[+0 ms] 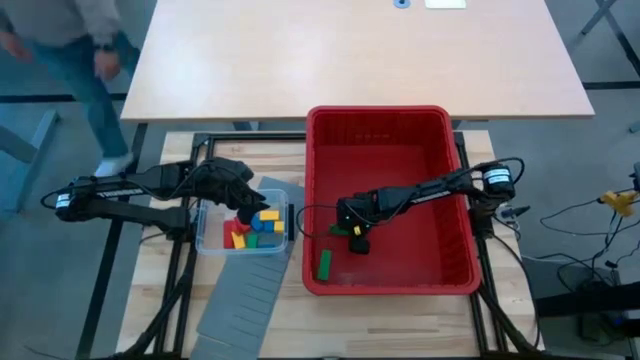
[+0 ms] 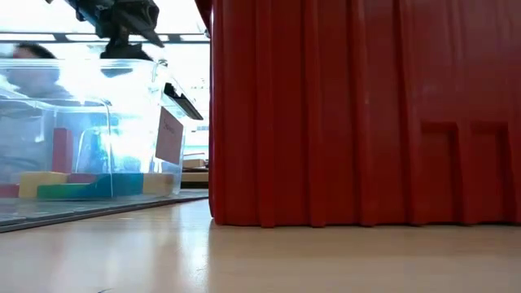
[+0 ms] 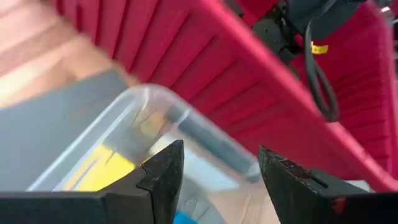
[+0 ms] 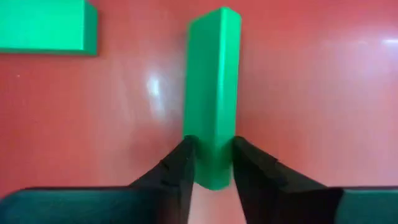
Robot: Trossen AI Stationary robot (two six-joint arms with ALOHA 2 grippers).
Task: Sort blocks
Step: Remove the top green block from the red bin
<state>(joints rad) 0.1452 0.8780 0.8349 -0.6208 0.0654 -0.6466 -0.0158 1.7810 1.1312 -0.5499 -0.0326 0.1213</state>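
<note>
A clear tub at the table's left holds red, yellow, green and blue blocks, also seen through its wall in the low view. My left gripper hovers open above the tub's rim, nothing between its fingers. Inside the red bin my right gripper is closing on a green bar block. A second green block lies flat on the bin floor near the bin's front left corner. My right gripper is closing on the green bar's two long sides at its near end with its two fingertips. The fingers come steeply from above and the bar lies about level, running out across from them. Whether its far end is clear of the floor I cannot tell.
Grey slotted divider panels lie under and in front of the tub. The bin's tall red wall stands between the two arms. A tan table lies beyond, and a person walks at the far left.
</note>
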